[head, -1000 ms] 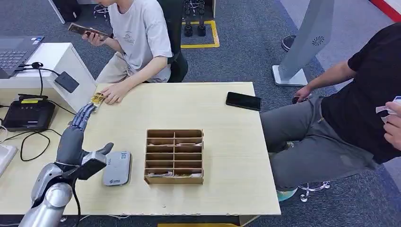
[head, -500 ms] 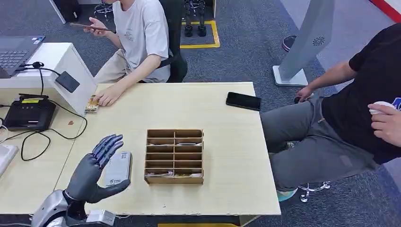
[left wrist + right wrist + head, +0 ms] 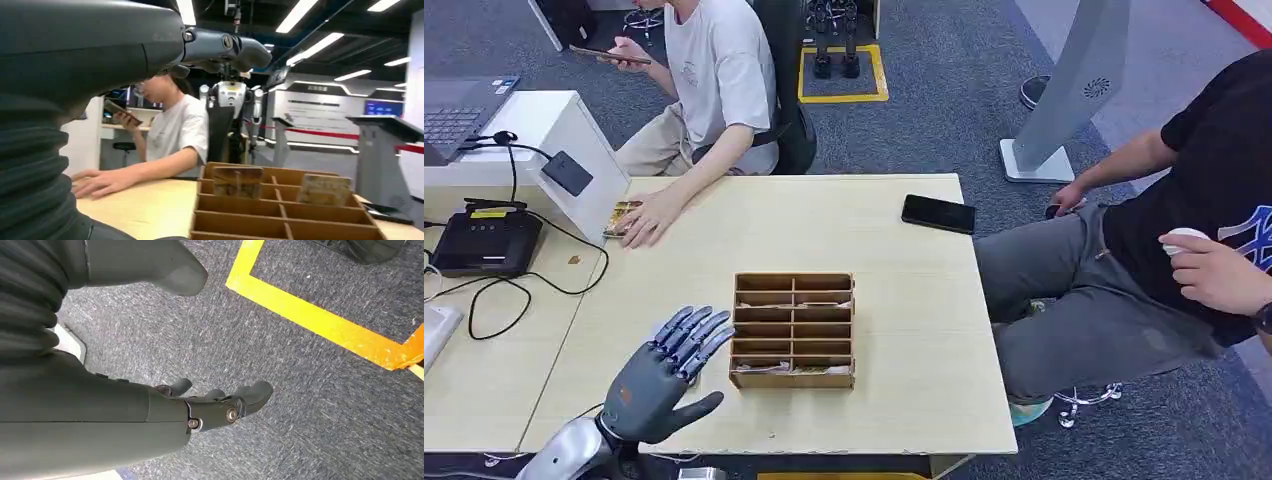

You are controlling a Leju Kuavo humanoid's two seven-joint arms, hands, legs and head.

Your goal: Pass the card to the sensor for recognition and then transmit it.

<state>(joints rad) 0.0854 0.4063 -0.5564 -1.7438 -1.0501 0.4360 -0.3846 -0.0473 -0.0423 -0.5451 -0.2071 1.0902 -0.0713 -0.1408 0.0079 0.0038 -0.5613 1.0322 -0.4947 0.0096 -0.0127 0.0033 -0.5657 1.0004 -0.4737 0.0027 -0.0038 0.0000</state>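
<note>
My left hand hovers open and empty above the front left of the table, fingers spread, just left of the wooden slotted box. It covers the spot where the grey card sensor lay. Cards stand upright in the box's slots, and one more card stands further along; my fingers reach above them in the left wrist view. A small stack of cards lies at the table's far left under a seated person's hand. My right hand hangs open over the carpet, holding nothing.
A black phone lies at the table's far right. A black device with cables sits on the side desk to the left. One person sits behind the table, another close by its right edge.
My left hand drew back from the card stack at the far left to the front, ending over the grey sensor beside the box. The seated person's hand now rests on the stack.
</note>
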